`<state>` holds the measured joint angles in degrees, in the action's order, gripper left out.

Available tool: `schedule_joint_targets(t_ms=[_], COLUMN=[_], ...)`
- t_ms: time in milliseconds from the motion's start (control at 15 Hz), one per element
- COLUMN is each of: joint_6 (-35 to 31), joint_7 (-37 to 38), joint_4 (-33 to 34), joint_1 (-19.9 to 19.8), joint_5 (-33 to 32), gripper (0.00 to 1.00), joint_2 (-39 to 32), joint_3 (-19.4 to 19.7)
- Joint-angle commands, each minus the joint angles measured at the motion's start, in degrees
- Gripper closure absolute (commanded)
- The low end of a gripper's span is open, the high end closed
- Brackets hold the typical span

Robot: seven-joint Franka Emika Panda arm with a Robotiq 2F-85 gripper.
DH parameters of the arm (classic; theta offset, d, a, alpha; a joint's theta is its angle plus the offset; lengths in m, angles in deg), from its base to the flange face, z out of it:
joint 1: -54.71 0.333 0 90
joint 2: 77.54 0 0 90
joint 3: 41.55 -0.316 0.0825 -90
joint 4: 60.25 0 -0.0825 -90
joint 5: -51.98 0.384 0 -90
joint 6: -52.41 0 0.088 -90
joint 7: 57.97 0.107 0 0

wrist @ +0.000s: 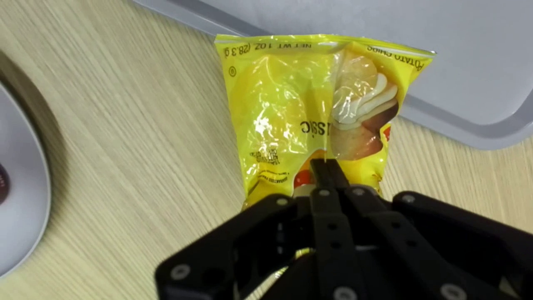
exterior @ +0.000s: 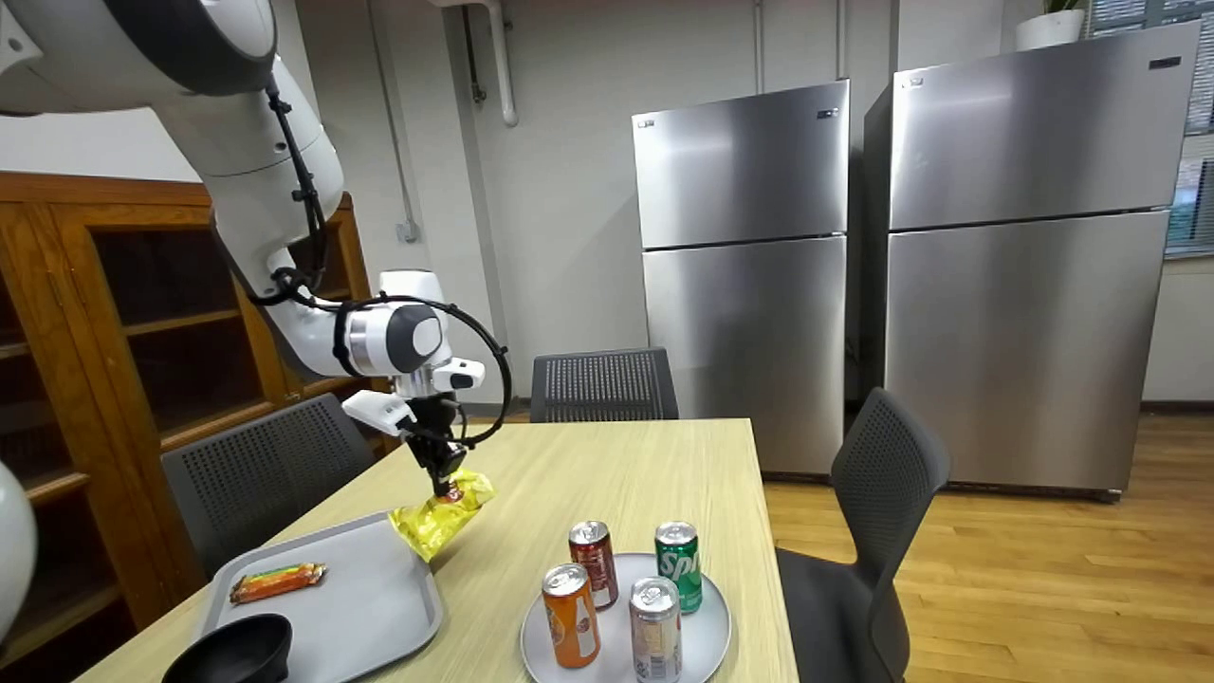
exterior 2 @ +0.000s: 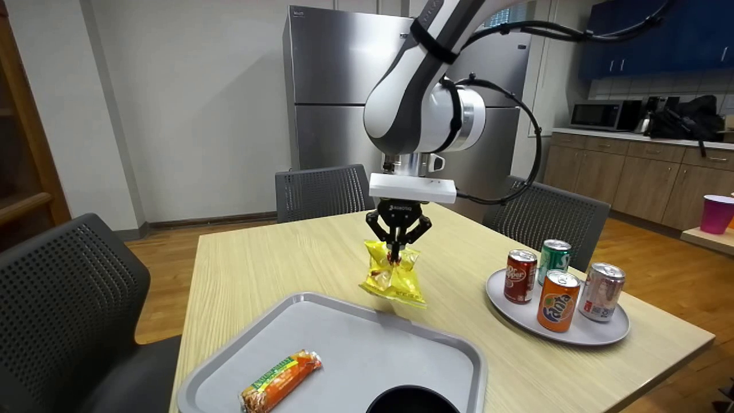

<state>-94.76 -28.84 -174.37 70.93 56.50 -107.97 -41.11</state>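
Note:
My gripper (exterior 2: 394, 258) points down and is shut on a yellow bag of potato chips (exterior 2: 395, 281). In the wrist view, the fingertips (wrist: 329, 163) pinch the middle of the bag (wrist: 275, 104), and the fingers hide its near part. The bag hangs tilted beside the edge of a grey tray (exterior 2: 367, 338), and its end overlaps the tray's rim in the wrist view. I cannot tell whether it touches the tray or the table. An exterior view also shows the gripper (exterior: 443, 491) and bag (exterior: 436, 522) by the tray's corner.
On the tray lie an orange-and-green wrapped bar (exterior 2: 281, 381) and a black bowl (exterior 2: 413, 401). A round grey plate (exterior 2: 573, 339) holds several cans, including an orange Fanta can (exterior 2: 558, 301) and a green Sprite can (exterior: 678, 566). Dark chairs (exterior: 607, 384) stand around the wooden table (exterior: 645, 465).

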Motion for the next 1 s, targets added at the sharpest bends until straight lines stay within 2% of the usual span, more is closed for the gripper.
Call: schedule_joint_targets(t_ms=[0,933], joint_6=[2.94,1.1], joint_7=[4.44,7.75], joint_4=[2.2,5.29], joint_1=[0.97,1.5], joint_5=[-0.09,-0.67], gripper=[1.0,1.0], joint_2=[-0.52,-7.53], joint_3=[0.82,2.66])
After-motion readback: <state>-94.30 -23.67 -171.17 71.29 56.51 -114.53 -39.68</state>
